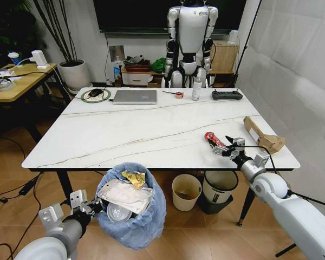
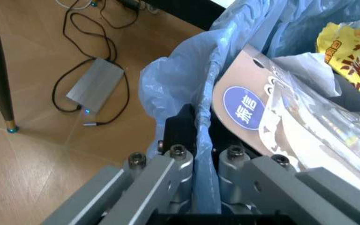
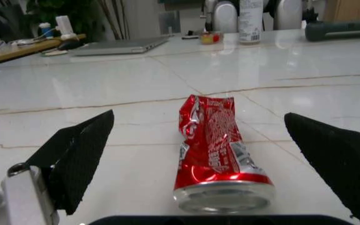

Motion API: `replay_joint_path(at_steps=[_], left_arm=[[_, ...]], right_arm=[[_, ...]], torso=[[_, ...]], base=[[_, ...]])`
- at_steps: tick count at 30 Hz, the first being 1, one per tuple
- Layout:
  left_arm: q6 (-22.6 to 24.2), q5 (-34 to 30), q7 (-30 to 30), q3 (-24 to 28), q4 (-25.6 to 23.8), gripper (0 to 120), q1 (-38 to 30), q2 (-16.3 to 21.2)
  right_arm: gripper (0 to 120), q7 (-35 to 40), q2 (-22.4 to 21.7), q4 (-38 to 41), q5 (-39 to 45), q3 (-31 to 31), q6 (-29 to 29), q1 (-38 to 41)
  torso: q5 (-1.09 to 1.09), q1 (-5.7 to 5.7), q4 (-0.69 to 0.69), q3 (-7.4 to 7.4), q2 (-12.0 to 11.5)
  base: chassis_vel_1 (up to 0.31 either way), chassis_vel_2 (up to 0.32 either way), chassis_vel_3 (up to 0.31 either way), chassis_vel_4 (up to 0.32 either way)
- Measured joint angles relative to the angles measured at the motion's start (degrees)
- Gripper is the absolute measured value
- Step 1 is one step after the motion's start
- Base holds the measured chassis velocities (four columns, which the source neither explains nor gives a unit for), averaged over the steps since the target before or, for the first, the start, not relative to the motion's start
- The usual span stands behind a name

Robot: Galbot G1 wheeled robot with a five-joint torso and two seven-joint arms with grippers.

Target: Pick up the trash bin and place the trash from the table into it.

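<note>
Two end effectors are at work. Lower left of the head frame: the left end effector is clenched on the trash bin, its fingers pinching the light-blue bag at the rim, as the left wrist view confirms. The bin sits below the near edge of the counter, left of centre, and holds a yellow wrapper, a clear plastic package with a round blue label, and a white lid. Right of centre in the head frame: the right end effector is released, jaws spread wide, with a crushed red can lying flat on the counter between them; the fingers stand apart from the can on both sides. A brown paper bag lies near the counter's right edge, just beyond that end effector. A grey laptop and a black controller rest along the far edge.
</note>
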Motion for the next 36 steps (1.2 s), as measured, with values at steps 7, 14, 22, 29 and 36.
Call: replay_joint_path(at_steps=[7,14,22,29,36], left_arm=[[-0.03,-0.27,0.00,-0.16,0.30,0,-0.35,0.12],[-0.04,-0.44,-0.03,-0.03,0.59,0,-0.74,0.20],[-0.04,-0.66,-0.04,0.13,0.81,0,-1.03,0.26],[-0.04,-0.77,-0.05,0.21,0.94,0,-1.26,0.27],[-0.05,-0.84,-0.07,0.22,0.98,0,-1.42,0.33]], right_arm=[[100,-1.21,0.67,-2.61,-0.63,-0.83,0.44,0.81],[97,-2.12,0.72,-3.77,-1.23,-1.45,0.59,1.04],[70,-2.57,0.66,-4.38,-1.23,-1.58,0.68,1.27],[49,-2.78,0.62,-4.50,-1.15,-1.76,0.75,1.39],[47,-3.31,0.36,-4.49,-0.85,-1.98,1.23,1.64]], torso=[[-0.01,0.00,0.01,0.00,0.00],[-0.01,0.00,0.00,0.00,0.00],[-0.01,0.00,0.00,0.00,0.00],[-0.01,0.00,0.00,0.00,0.00],[0.00,0.00,0.01,0.00,0.00]], base=[[0.000,0.000,0.000,0.000],[0.000,0.000,0.000,0.000],[0.000,0.000,0.000,0.000],[0.000,0.000,0.000,0.000],[0.000,0.000,0.000,0.000]])
